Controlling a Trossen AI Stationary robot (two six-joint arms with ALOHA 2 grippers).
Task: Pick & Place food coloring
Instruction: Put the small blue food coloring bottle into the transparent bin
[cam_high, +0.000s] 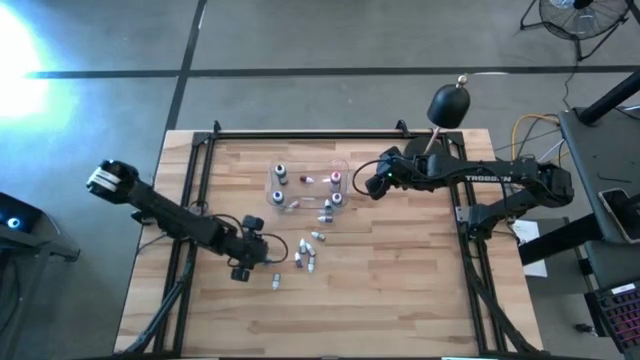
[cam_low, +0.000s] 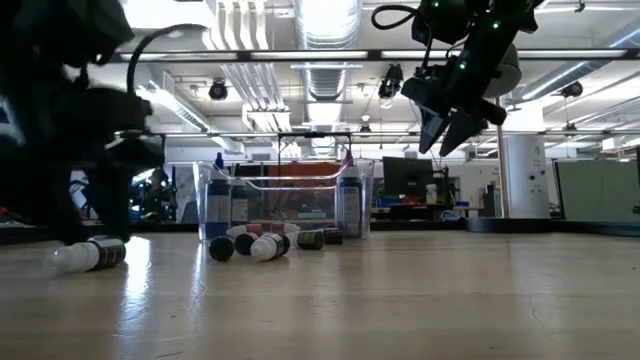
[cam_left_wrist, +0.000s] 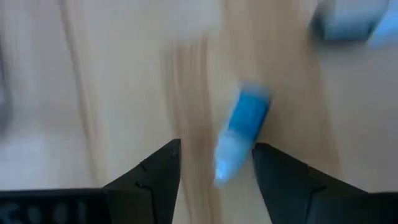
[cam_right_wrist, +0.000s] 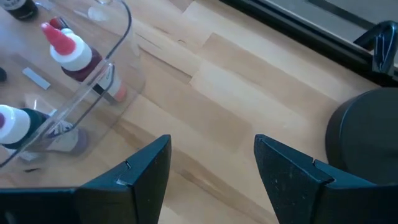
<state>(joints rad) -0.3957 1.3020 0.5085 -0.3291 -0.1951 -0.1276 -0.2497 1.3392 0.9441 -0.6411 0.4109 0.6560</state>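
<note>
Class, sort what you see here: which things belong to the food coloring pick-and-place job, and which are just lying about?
Belong to the job:
- food coloring bottles, some standing in the tray, others lying loose on the table
- clear tray
- left gripper, open over a blue bottle
- right gripper, open

Just lying about:
- fan
- cables

Food coloring bottles (cam_high: 305, 250) — tiny, white-capped, mostly lying on their sides mid-table. Several stand upright in the clear tray (cam_high: 345, 166). One blue bottle (cam_left_wrist: 244, 132) lies flat on the wood — apart, near the front.
</note>
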